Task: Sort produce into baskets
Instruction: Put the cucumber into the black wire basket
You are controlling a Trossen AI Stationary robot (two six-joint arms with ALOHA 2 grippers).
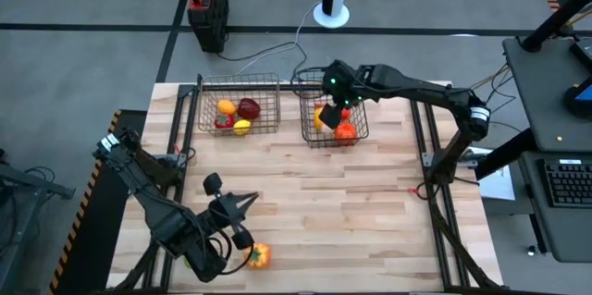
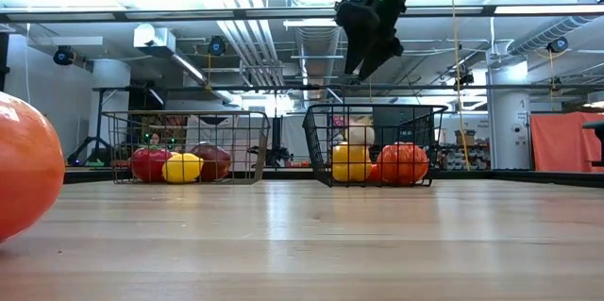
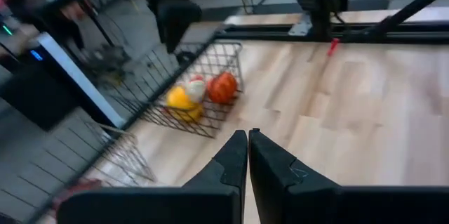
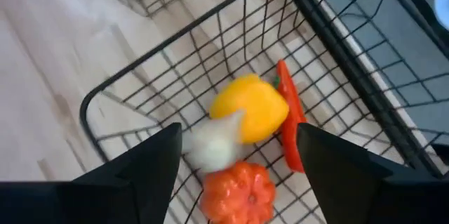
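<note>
**Over the right basket, fingers spread above a dropped garlic**

Above the right basket (image 1: pixel 335 121) hangs the right gripper (image 4: pixel 238 157), its two fingers spread wide with nothing between them. Directly below, in the right wrist view, the white garlic (image 4: pixel 212 143) is blurred as if falling or just landing against the yellow pepper (image 4: pixel 250 115); a red chili pepper lies along the mesh and an orange pepper (image 4: pixel 237 190) sits nearest the camera. The height seems chosen so a released piece falls cleanly inside the wire walls, well clear of the rim.

The left basket (image 1: pixel 237 110) stands beside it, holding a tomato (image 1: pixel 223 121), a lemon (image 1: pixel 241 128), a dark red apple (image 1: pixel 248 107) and an orange (image 1: pixel 225 106), so the sort appears to split fruit from vegetables.

Near the table's front edge waits the left gripper (image 3: pixel 248 140), fingers pressed together and empty. One orange pepper (image 1: pixel 258 255) lies just beside that arm on the table (image 1: pixel 370 202), with a green piece partly hidden under the arm.
</note>
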